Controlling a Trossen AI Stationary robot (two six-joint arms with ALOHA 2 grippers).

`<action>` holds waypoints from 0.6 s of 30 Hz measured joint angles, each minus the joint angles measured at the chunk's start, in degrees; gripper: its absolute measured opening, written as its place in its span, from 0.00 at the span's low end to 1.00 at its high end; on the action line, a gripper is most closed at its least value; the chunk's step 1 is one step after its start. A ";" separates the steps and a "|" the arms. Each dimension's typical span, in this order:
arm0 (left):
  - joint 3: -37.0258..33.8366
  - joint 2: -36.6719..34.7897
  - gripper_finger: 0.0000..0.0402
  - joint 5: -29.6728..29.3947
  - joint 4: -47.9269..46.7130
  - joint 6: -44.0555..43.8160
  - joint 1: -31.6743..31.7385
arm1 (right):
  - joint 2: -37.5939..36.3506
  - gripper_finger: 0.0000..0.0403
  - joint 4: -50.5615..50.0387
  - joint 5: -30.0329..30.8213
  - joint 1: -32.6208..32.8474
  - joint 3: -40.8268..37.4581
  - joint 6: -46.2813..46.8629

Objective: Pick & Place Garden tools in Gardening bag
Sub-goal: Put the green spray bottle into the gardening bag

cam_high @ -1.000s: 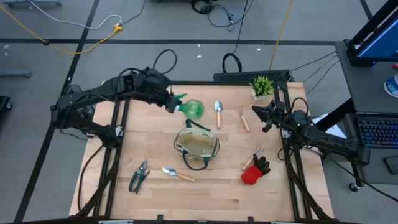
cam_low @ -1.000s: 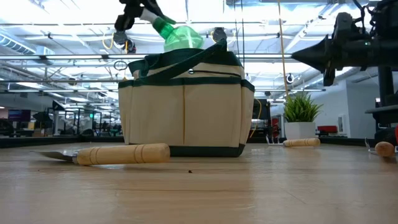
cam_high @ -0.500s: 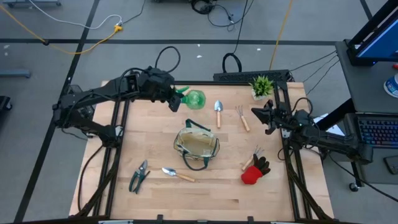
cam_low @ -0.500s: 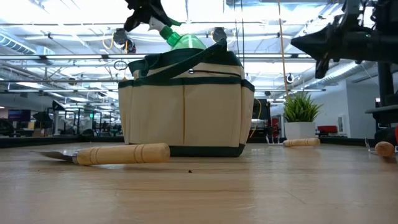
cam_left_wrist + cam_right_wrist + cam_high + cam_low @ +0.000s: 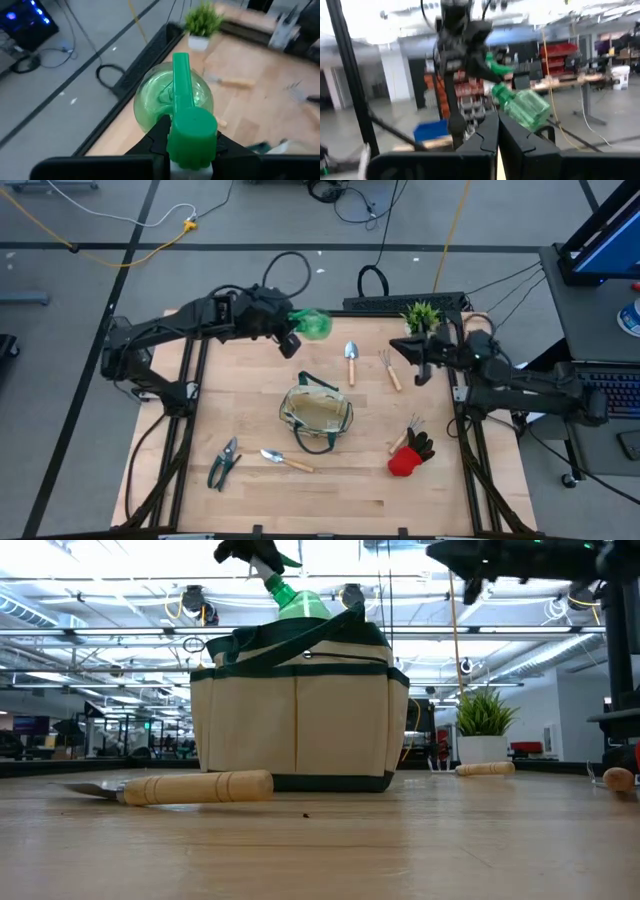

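My left gripper (image 5: 291, 332) is shut on the green spray bottle (image 5: 313, 323), held high over the table's far edge, beyond the khaki gardening bag (image 5: 317, 415). In the low view the bottle (image 5: 301, 604) shows above the bag (image 5: 298, 710). My right gripper (image 5: 400, 348) hangs shut and empty above the table's right side, near the hand fork (image 5: 390, 368). One trowel (image 5: 351, 360) lies beside the fork; another trowel (image 5: 285, 460), the pruners (image 5: 225, 463) and the red-and-black glove (image 5: 410, 455) lie nearer the front. My left gripper pinches the bottle's green spray head (image 5: 192, 132) between its two fingers (image 5: 155, 134). The fingers come from the table's left, slanting down. The bottle is lifted clear and tilted, its round body (image 5: 165, 97) beyond and below the fingertips.
A small potted plant (image 5: 421, 318) stands at the far right corner. A black frame rail (image 5: 400, 302) runs behind the far edge. The bag stands open at mid-table with its dark handles (image 5: 300, 635) up.
My left gripper has carried the bottle up and toward the table's far edge, away from the bag, rolling as it went; the bottle has turned with it. My right gripper has risen sharply, tipped upward and drifted a little toward the table's left, staying shut.
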 joint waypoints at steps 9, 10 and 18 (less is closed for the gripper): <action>15.60 10.28 0.11 -0.19 -12.78 1.25 -0.20 | 10.98 0.11 -12.44 0.70 2.75 13.88 -12.68; 17.23 11.28 0.11 0.06 -13.99 1.23 -0.20 | 11.95 0.12 -13.06 0.77 2.95 15.05 -13.78; 24.70 16.87 0.11 4.18 -17.18 -0.38 -0.31 | 18.46 0.26 -18.39 5.78 4.63 21.29 -18.67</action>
